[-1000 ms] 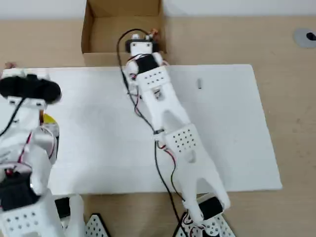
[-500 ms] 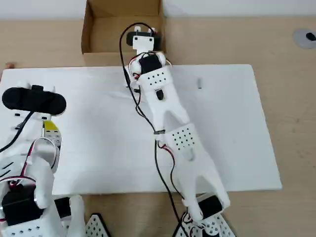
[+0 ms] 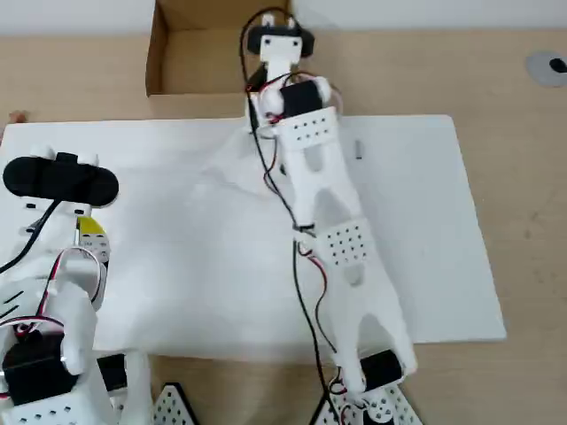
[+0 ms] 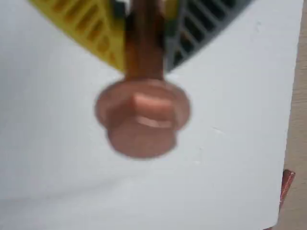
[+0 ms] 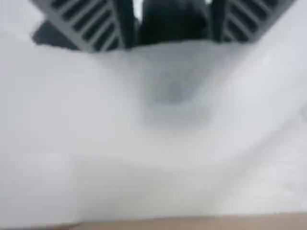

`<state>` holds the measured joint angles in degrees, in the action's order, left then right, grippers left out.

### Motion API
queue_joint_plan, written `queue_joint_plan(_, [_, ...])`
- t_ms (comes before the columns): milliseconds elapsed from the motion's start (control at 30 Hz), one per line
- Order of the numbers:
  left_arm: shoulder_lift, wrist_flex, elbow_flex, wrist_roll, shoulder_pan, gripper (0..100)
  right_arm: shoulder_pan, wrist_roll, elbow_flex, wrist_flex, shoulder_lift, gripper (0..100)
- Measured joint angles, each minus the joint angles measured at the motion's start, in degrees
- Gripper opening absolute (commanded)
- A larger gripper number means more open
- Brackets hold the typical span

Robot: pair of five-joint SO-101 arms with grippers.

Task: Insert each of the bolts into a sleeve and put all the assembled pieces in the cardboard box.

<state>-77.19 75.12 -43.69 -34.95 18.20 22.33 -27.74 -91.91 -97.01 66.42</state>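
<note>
Left claw [image 4: 144, 48] is clamped tight on the shank of a copper bolt [image 4: 142, 117]. The bolt's flanged head hangs bare above the white sheet [image 4: 57, 167], and there is no sleeve on it. From above, this claw sits at the left side of the sheet, well apart from the cardboard box [image 3: 155, 62] at the far edge of the surface [image 3: 514, 88].

Right claw [image 5: 170, 19] is up at the box's near right corner, at the end of the outstretched right arm [image 3: 341, 239]. Something white and blurred lies close against it, and I cannot tell whether it is open or has hold of anything.

A small grey piece [image 3: 358, 149] lies on the sheet just beside that arm and may be a sleeve. A copper piece [image 3: 16, 117] rests on the surface just off the sheet's far left corner, too small to identify.

The part of the box floor that shows is bare cardboard; the corner under the arm is hidden. So I judge that little, if anything, is boxed. The held bolt has yet to go into a sleeve and then the box, and any other bolt needs the same.
</note>
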Motion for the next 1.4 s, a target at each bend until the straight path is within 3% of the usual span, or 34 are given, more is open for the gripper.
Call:
queue_joint_plan(300, [-0.2,4.6,1.4,0.0,0.0,1,-0.6,12.5,1.6,-4.7,-2.9,1.2])
queue_joint_plan(533, [-0.2,8.2,1.8,0.0,0.0,1,1.6,17.7,18.6,-4.7,-4.0,1.7])
queue_joint_plan(767, [-0.2,9.6,1.8,0.0,0.0,1,1.8,18.5,23.2,-4.7,-4.0,26.8])
queue_joint_plan(867, [-0.2,9.6,1.8,0.0,0.0,1,1.8,21.0,23.4,-4.7,-4.0,31.6])
queue_joint_plan(1233, [-0.2,9.6,1.8,-0.1,0.0,1,1.8,22.0,23.6,-4.7,-4.0,30.4])
queue_joint_plan(1400, [-0.2,9.6,1.8,-0.1,0.0,1,1.8,22.0,23.7,-4.7,-4.0,12.8])
